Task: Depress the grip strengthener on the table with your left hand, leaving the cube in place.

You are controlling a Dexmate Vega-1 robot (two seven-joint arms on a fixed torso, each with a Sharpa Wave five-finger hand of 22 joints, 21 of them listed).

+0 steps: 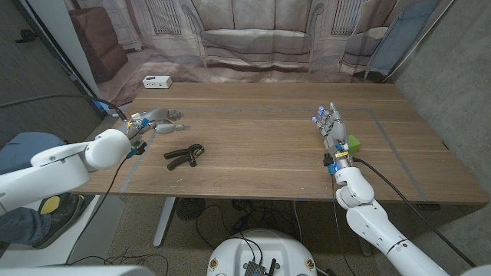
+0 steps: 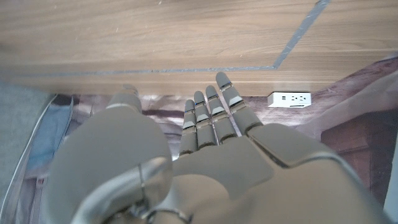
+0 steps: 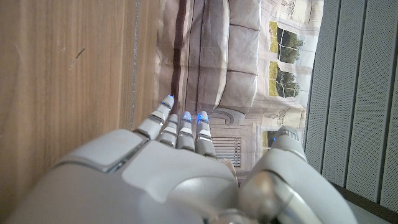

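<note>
- Head view: black grip strengthener (image 1: 183, 156) lies left of centre on the desk (image 1: 261, 146), handles splayed.
- Left robot hand (image 1: 153, 121) sits at upper left of the strengthener, near but apart; fingers extended, holding nothing.
- Green cube (image 1: 353, 143) lies right of centre, just beside the right robot hand (image 1: 331, 130), whose fingers are straight and empty.
- Left wrist view adds a white power strip (image 2: 289, 98) on the desk's back edge.
</note>
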